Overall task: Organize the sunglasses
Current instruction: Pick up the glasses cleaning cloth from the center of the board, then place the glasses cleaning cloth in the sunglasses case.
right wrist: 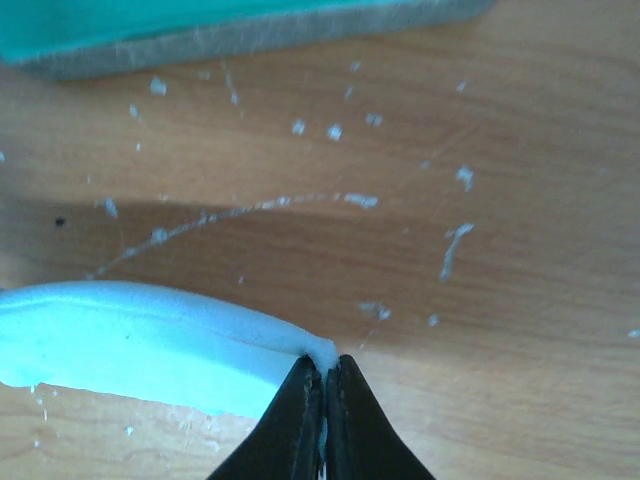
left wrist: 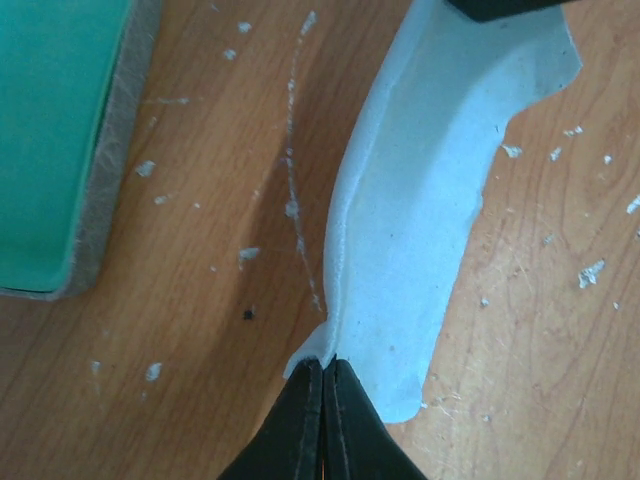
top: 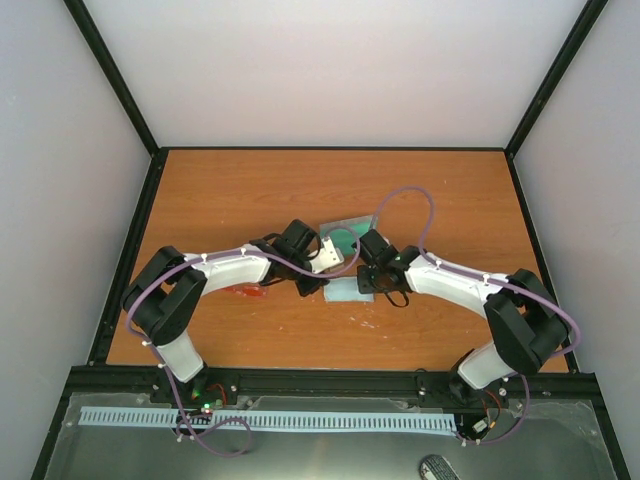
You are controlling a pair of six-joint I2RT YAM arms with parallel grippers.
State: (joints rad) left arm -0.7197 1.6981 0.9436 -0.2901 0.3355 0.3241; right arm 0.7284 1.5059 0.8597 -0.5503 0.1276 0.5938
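Left hand (left wrist: pixel 325 370), right hand (right wrist: pixel 324 366) both clamped on blue cloth (left wrist: pixel 420 220); red-orange sunglasses (top: pixel 245 291) half-hidden under left arm (top: pixel 225 268); green-lined case (top: pixel 348 236) beside.

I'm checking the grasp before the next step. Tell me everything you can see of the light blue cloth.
The light blue cloth is thin, soft-looking fabric, creased and bowed, partly raised off the wooden table. The left claw is shut on one corner, and the right claw is shut on another end, so the cloth spans between them. It lies beside the green-lined case, with bare wood between the two.
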